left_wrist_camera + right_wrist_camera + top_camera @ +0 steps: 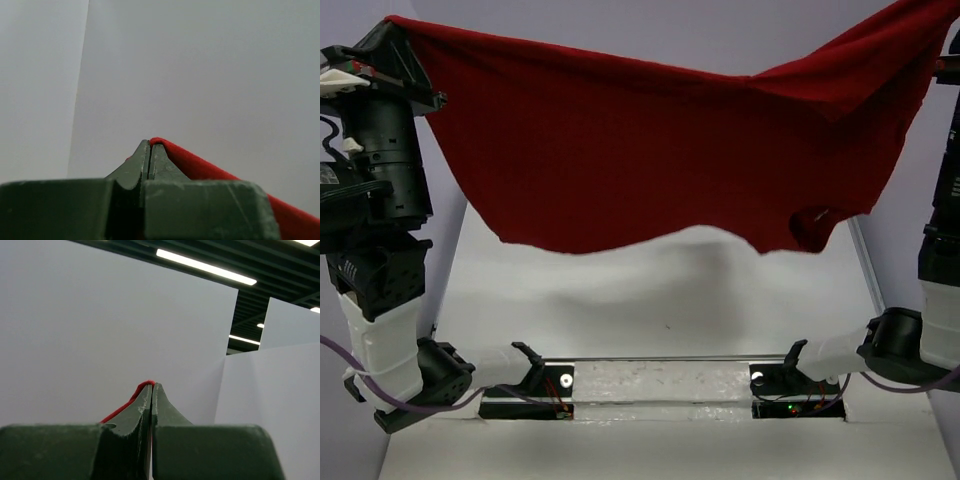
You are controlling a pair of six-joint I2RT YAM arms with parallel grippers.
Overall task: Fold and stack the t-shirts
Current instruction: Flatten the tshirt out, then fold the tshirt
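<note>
Top external: I see red shirt (630,150) hanging spread in the air above surface (660,300) | left tool (150,145) clamped on one top corner | right tool (151,386) clamped on the other

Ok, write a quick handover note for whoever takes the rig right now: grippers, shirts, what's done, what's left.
Left gripper: shut on one end of the dark red t-shirt, at its top edge, held high.
Right gripper: shut on the other end of that edge, also high.
Shirt: hangs spread between the two arms, above the table. No other shirt is in view.
Done: the shirt is picked up and spread out; no fold shows.
Left: lay it flat, fold it, stack it. No stack is in view.
</note>
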